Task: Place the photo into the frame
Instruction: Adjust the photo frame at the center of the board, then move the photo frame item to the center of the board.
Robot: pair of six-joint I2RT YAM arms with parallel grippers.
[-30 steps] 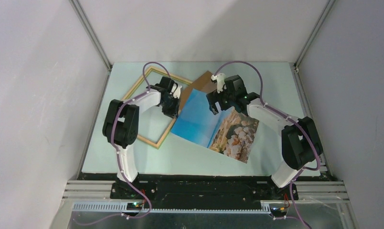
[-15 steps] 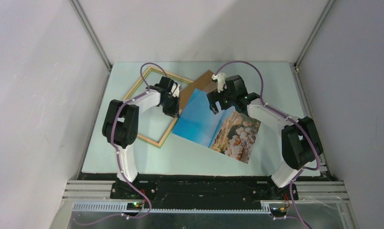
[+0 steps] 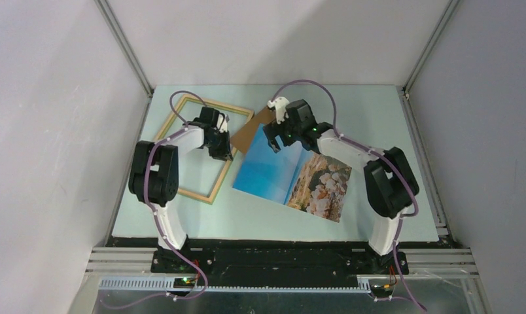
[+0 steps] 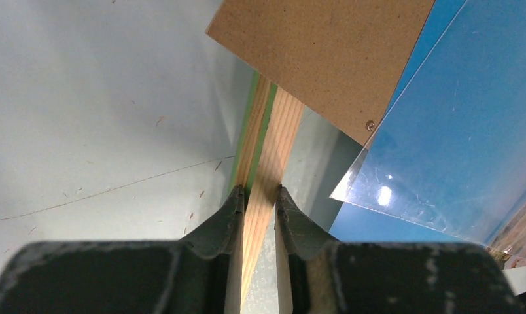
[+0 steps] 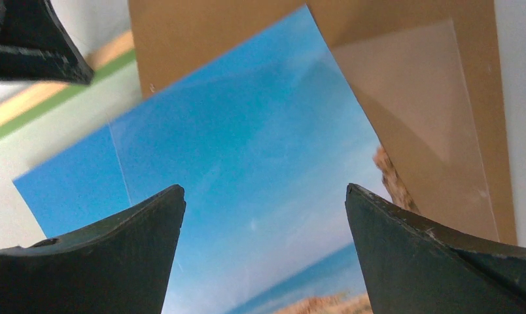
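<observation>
The frame [image 3: 188, 195], pale wood with a green edge, lies flat at the table's left. My left gripper [image 3: 220, 147] is shut on its right rail; in the left wrist view the gripper [image 4: 259, 193] pinches the wooden rail [image 4: 273, 144] between both fingers. The photo [image 3: 293, 176], blue sky over pale rocks, lies face up at the centre, apart from the frame. My right gripper [image 3: 279, 140] hovers open over the photo's far edge. In the right wrist view that gripper [image 5: 265, 190] holds nothing, and the photo [image 5: 247, 150] lies below it.
A brown backing board [image 3: 252, 125] lies behind the photo, partly under it, and touches the frame's far right corner. A clear sheet [image 5: 417, 85] rests across board and photo. Grey enclosure walls stand close on three sides of the pale green mat [image 3: 365, 111].
My left gripper has dragged the frame leftward, opening a gap to the photo. The right arm has swung left along the photo's far edge, still open.
</observation>
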